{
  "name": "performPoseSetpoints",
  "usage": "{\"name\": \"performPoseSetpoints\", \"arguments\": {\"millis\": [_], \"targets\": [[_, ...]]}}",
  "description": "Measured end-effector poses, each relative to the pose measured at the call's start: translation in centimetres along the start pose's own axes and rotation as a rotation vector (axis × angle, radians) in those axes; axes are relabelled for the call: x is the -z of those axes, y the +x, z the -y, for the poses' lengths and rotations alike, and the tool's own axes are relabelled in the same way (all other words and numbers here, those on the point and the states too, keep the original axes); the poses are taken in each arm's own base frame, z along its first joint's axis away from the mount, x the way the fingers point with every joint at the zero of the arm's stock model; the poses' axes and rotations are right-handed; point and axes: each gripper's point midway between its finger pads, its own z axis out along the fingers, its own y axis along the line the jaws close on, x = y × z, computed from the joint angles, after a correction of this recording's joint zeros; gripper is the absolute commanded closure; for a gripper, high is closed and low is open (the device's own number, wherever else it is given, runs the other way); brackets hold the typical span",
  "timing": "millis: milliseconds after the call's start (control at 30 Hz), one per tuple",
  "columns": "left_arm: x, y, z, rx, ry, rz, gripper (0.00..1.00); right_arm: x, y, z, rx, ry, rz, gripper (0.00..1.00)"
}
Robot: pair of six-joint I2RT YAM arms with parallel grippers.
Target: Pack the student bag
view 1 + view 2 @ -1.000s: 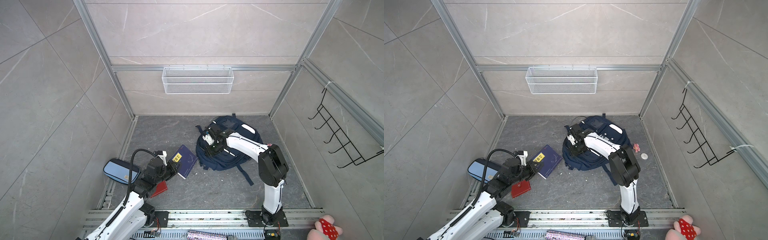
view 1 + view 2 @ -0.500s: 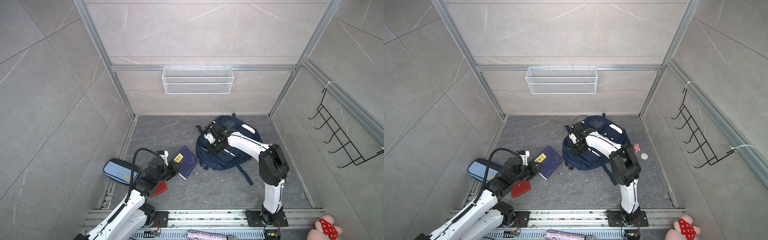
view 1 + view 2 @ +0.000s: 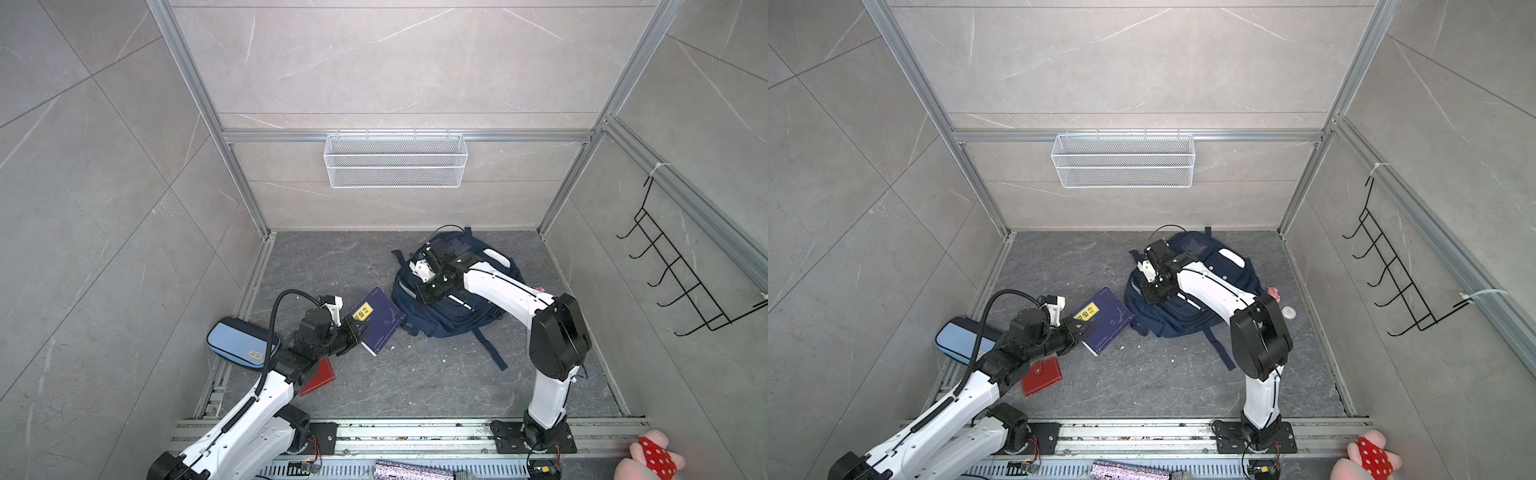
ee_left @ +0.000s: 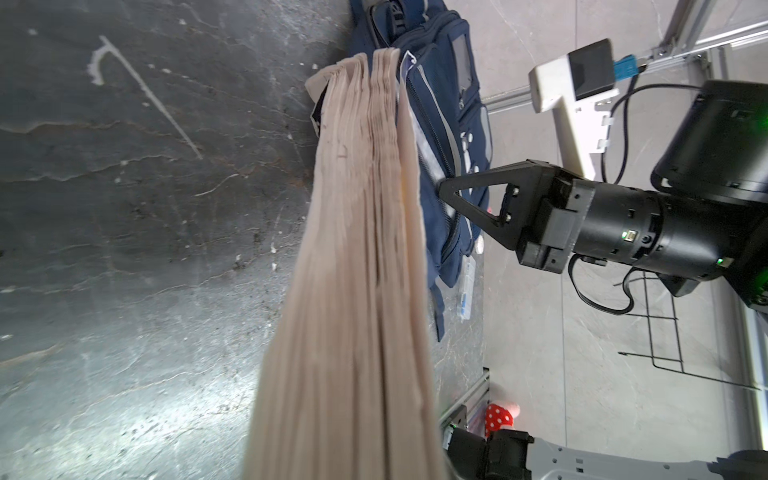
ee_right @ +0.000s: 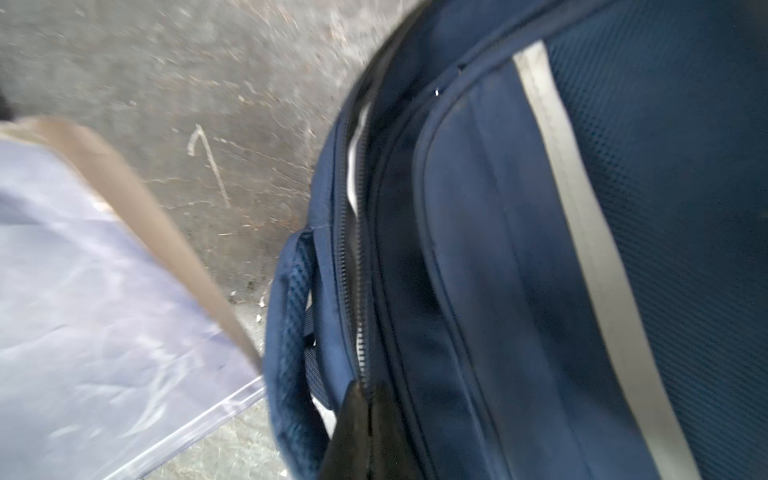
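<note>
Notebook [image 3: 380, 320] is clamped in left gripper [image 3: 358, 330], long axis pointed at student bag [image 3: 457, 316] just beyond; right gripper [image 5: 365, 411], jaws together, is set at its zip [image 5: 353, 291].

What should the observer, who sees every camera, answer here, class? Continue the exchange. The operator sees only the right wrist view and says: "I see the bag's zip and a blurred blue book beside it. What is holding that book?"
Observer: The left pincer is shut on the navy book, at the corner by its yellow label.
Operator: Is anything else outside my frame waiting to be packed?
Observer: Yes. A light-blue pencil case lies at the floor's left edge, well apart from the student bag.
</note>
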Motion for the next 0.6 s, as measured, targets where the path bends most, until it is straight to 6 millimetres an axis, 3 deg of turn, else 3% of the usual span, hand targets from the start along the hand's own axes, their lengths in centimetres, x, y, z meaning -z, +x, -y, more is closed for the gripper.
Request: {"name": "performPoseSetpoints", "arguments": {"millis": [233,433,600], "targets": [[-0.6,-0.3,1.3,-0.023,0.053,-0.014,1.0,4.1,-1.2,-3.6,0.159,0.047,0.099,1.0],[-1.2,-0.6,1.7,-0.026,0.072,-0.012,1.0,7.6,-2.9,-3.6,0.198,0.106,0.152,1.0],[-2.8,-0.6,1.8,-0.016,0.08,-0.017,1.0,13.0,-6.4,-3.9,0.245,0.177,0.271,1.0]]}}
